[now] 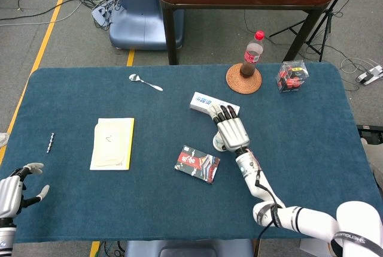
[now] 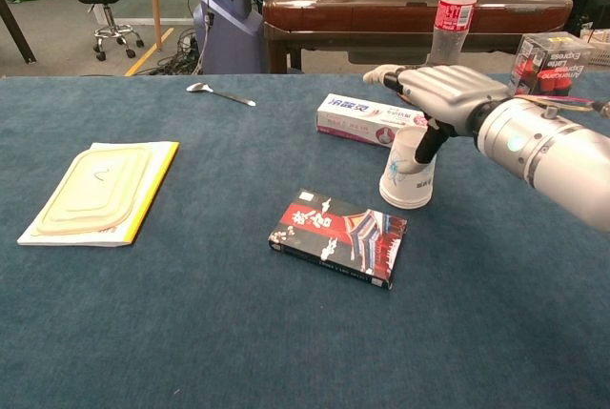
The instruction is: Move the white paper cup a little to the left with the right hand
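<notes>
The white paper cup (image 2: 408, 180) with a blue flower print stands upside down on the blue table (image 2: 191, 333), just right of the table's middle. In the head view only its rim (image 1: 219, 144) shows at the hand's left edge. My right hand (image 2: 443, 92) lies flat over the cup's top with fingers stretched out to the left, and its thumb presses the cup's right side. From above, the right hand (image 1: 231, 130) covers most of the cup. My left hand (image 1: 12, 190) hovers at the near left corner, fingers apart, holding nothing.
A toothpaste box (image 2: 367, 121) lies just behind the cup. A patterned card box (image 2: 338, 235) lies close to its front left. Further back are a cola bottle (image 1: 253, 53) on a woven coaster (image 1: 243, 81), a clear box (image 1: 292, 76) and a spoon (image 1: 143, 81). A yellow pad (image 1: 112, 143) lies at the left.
</notes>
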### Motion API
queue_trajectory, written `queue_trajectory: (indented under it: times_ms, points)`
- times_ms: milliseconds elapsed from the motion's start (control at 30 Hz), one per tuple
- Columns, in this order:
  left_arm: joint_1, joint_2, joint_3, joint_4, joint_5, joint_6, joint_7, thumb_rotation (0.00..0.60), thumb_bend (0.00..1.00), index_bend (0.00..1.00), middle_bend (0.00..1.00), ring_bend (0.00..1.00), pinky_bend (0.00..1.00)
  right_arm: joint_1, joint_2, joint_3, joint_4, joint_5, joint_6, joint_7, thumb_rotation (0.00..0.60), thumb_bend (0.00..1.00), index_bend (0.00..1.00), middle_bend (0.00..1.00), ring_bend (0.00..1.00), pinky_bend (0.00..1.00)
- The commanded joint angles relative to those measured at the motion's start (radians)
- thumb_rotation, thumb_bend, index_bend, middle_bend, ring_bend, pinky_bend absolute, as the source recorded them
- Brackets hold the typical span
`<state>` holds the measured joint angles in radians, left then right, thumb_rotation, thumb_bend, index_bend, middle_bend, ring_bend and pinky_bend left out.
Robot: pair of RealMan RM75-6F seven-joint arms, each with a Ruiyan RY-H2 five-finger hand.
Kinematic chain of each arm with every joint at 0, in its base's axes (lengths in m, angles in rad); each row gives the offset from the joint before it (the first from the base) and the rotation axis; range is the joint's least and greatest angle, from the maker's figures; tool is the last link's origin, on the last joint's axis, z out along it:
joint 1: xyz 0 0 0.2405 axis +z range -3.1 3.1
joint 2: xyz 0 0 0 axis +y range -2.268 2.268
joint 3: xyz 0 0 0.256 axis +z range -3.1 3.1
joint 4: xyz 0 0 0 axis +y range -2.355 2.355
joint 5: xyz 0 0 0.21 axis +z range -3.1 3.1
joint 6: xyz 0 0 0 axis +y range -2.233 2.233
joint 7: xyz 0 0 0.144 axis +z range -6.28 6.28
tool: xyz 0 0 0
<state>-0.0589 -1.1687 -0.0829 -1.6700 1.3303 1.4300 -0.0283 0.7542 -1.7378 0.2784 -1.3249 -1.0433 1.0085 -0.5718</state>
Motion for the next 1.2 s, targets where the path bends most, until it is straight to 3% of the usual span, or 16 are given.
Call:
queue_trajectory:
  times_ms: [33,367,667,1200]
  points:
    - [0.001,0.002,-0.001,-0.001,-0.002,0.001,-0.003,0.6,0.29,0.33,0.39,0.32,0.53,0.009,-0.009,0.004,-0.001,0.01,-0.003,-0.001,0.6,0.0,0.0,0.0,0.0,0.06]
    - [0.0,0.0,0.002,-0.003,0.0,-0.003,0.007,0.6,0.29,0.33,0.39,0.32,0.53,-0.017,0.057,-0.049,-0.068,-0.028,0.024,0.002,0.6,0.0,0.0,0.0,0.0,0.06]
    - [-0.005,-0.005,0.004,-0.01,0.002,-0.008,0.017,0.6,0.29,0.33,0.39,0.32,0.53,-0.029,0.124,-0.075,-0.099,0.018,0.012,-0.045,0.6,0.0,0.0,0.0,0.0,0.0]
    - [-0.002,0.009,0.0,-0.016,-0.007,-0.01,0.0,0.6,0.29,0.33,0.39,0.32,0.53,0.024,0.04,-0.052,0.002,0.107,-0.009,-0.09,0.6,0.0,0.0,0.0,0.0,0.0]
